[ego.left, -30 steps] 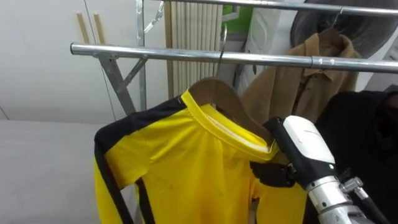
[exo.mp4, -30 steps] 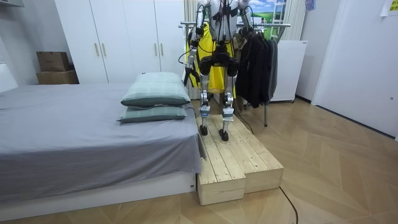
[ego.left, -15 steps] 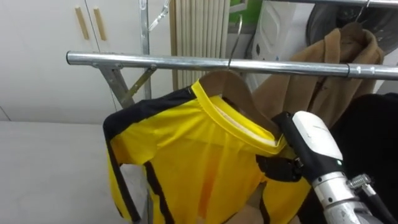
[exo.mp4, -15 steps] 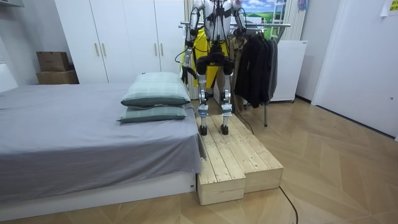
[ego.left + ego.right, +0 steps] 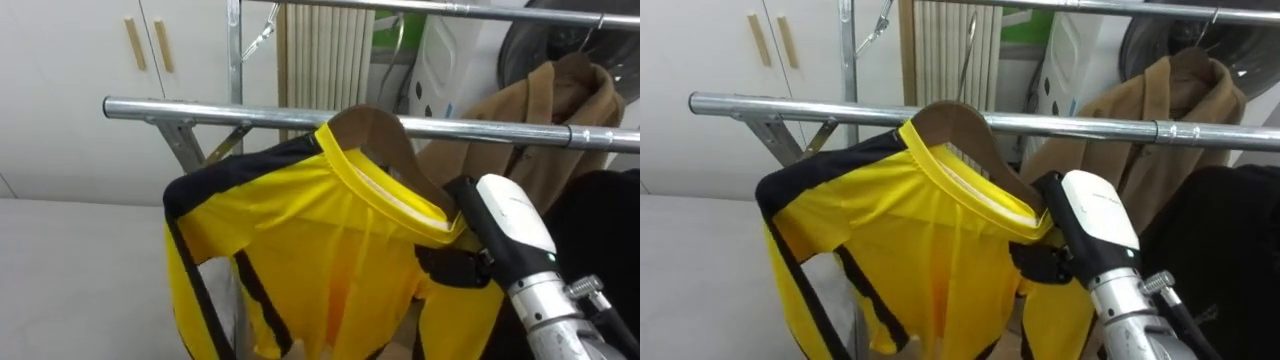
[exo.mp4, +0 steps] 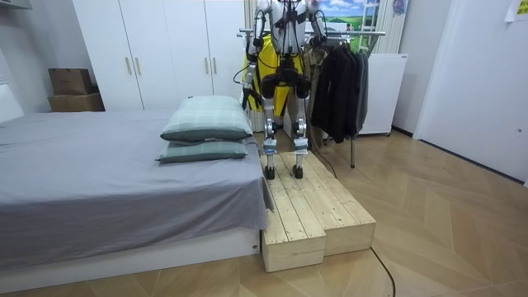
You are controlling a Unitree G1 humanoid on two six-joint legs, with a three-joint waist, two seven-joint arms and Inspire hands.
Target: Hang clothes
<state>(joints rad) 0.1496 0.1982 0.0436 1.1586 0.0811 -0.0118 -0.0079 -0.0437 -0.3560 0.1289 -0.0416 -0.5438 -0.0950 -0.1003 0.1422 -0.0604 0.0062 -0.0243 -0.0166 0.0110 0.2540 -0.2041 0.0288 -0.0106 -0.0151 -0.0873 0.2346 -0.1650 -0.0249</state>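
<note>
A yellow shirt (image 5: 310, 240) with black trim hangs on a wooden hanger (image 5: 372, 128). The hanger's top is level with the rack's metal rail (image 5: 200, 109), and its wire hook (image 5: 967, 55) reaches up above the rail. My right hand (image 5: 512, 228) holds the shirt's right shoulder just below the collar. Its dark fingers (image 5: 452, 270) are curled onto the cloth and the hanger under it. In the room view I stand on a wooden platform (image 6: 313, 216) facing the rack, and my left hand (image 6: 245, 95) hangs low at my side.
A tan coat (image 5: 545, 120) and dark clothes (image 5: 605, 235) hang on the rail to the right of the shirt. White wardrobe doors (image 5: 90, 70) stand behind at the left. A grey bed (image 6: 99, 181) with pillows (image 6: 206, 124) lies left of the platform.
My right hand has lifted the hanger and shirt: the hanger's top was well below the rail and is now level with it. In the room view I stand in about the same spot as before.
</note>
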